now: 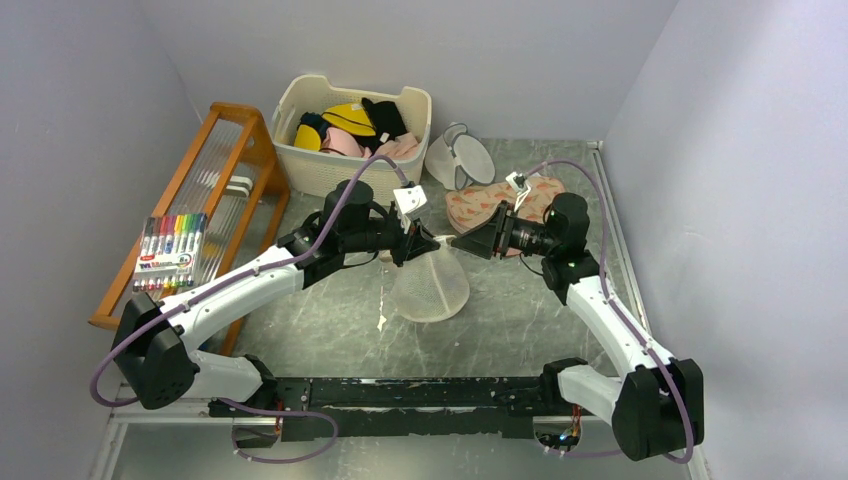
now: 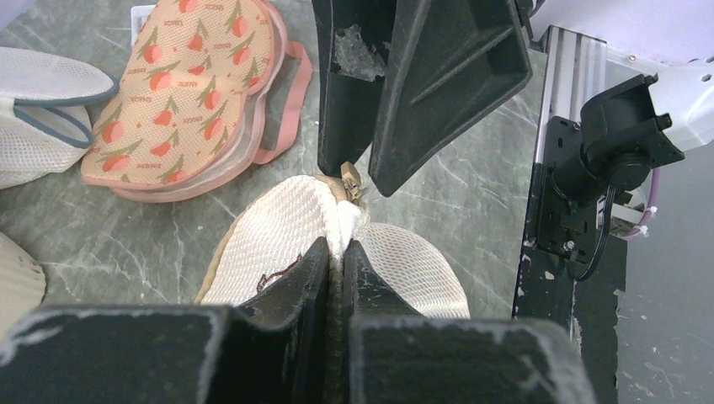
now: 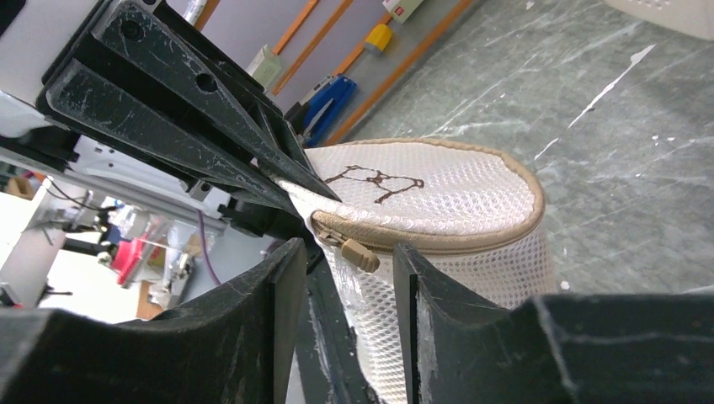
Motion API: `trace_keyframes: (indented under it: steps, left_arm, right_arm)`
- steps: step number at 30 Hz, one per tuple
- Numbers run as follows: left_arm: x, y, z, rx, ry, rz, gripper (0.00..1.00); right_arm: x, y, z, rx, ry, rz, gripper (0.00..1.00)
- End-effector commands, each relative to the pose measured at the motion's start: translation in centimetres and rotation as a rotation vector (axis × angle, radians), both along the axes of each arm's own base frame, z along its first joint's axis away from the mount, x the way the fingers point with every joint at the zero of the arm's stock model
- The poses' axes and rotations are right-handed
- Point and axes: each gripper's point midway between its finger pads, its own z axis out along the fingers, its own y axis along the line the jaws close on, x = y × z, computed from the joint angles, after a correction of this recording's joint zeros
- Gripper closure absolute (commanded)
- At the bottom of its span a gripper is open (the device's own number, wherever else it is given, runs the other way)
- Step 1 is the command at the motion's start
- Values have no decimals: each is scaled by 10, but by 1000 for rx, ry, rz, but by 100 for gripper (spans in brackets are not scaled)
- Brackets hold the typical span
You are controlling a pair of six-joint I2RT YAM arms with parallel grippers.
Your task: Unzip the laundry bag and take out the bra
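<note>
One rim (image 3: 476,230) pinched by left fingers (image 2: 305,282) — right fingers (image 3: 274,290), open astride the laundry bag's (image 3: 455,189) zip pull (image 3: 359,253), should close squarely.

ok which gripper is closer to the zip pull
Right. The right gripper is open with the zip pull between its fingers, not yet pinched; the left gripper is clamped on the bag mesh just beside it.

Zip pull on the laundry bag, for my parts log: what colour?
Tan zip pull, clearest in the right wrist view.

Bright, even, soft overhead light, faint shadows; wrist views sharp mid-frame, blurred at near edges.
</note>
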Motion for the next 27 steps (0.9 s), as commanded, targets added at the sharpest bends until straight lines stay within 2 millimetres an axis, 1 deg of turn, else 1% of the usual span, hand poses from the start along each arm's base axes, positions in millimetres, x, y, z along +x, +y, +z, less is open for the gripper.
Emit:
trace_keyframes:
  steps: [1, 9, 14, 18, 27]
  left_arm:
    - [-4, -4, 32, -72, -85, -30, 93]
    - [-5, -4, 33, -74, -86, -34, 93]
    - [-5, -5, 31, -70, -84, -38, 93]
    - [-7, -6, 30, -69, -80, -47, 93]
    - [-9, -7, 31, -71, -79, -57, 93]
  right_arm:
    - [-4, 0, 0, 17, 30, -5, 60]
    - [-11, 1, 8, 48, 15, 9, 69]
    - [-11, 1, 13, 57, 5, 10, 74]
    - [-10, 2, 11, 52, 9, 13, 79]
    - [-6, 2, 10, 49, 10, 13, 80]
